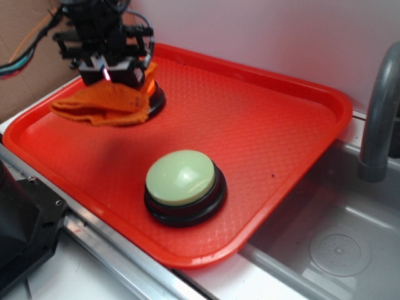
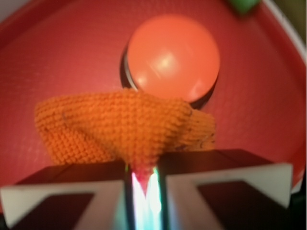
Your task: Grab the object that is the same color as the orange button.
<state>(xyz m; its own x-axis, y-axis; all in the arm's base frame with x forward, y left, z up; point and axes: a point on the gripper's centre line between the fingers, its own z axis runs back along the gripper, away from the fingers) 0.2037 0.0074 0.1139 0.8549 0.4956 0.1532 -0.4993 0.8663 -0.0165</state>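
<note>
Orange knitted cloth (image 2: 125,125) is pinched at one peak between the nearly closed jaws of the pincer (image 2: 143,181). It hangs below the pincer, with its long axis crosswise to the jaws, sagging just beside the orange button (image 2: 172,56). Whether its low edge touches the red tray (image 1: 262,119) is unclear. From outside the cloth hides most of the button.
</note>
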